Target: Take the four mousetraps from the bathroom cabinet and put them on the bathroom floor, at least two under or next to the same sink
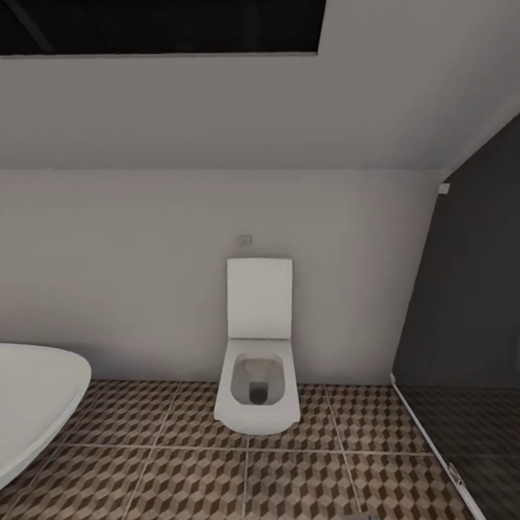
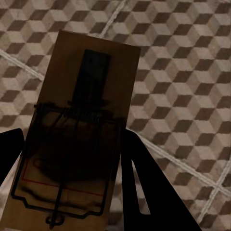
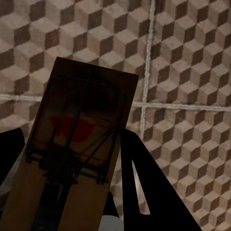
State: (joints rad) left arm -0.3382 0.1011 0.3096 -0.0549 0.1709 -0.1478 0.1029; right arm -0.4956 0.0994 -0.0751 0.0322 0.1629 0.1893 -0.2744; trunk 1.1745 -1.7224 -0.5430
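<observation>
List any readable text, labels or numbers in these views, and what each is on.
No readable text in any view.
Mousetrap in the left gripper: thin red outline, no lettering.
Mousetrap in the right gripper: red blotch, too blurred to read as text.
Wall plate above the toilet: too small to read.

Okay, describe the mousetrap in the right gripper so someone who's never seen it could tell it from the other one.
Over the cube-patterned bathroom floor, the right gripper holds a flat brown wooden mousetrap between its dark fingers. Dark wire parts cross the board. What sets it apart is a solid red patch under the wire, whereas the left gripper's mousetrap shows a thin red outline.
</observation>
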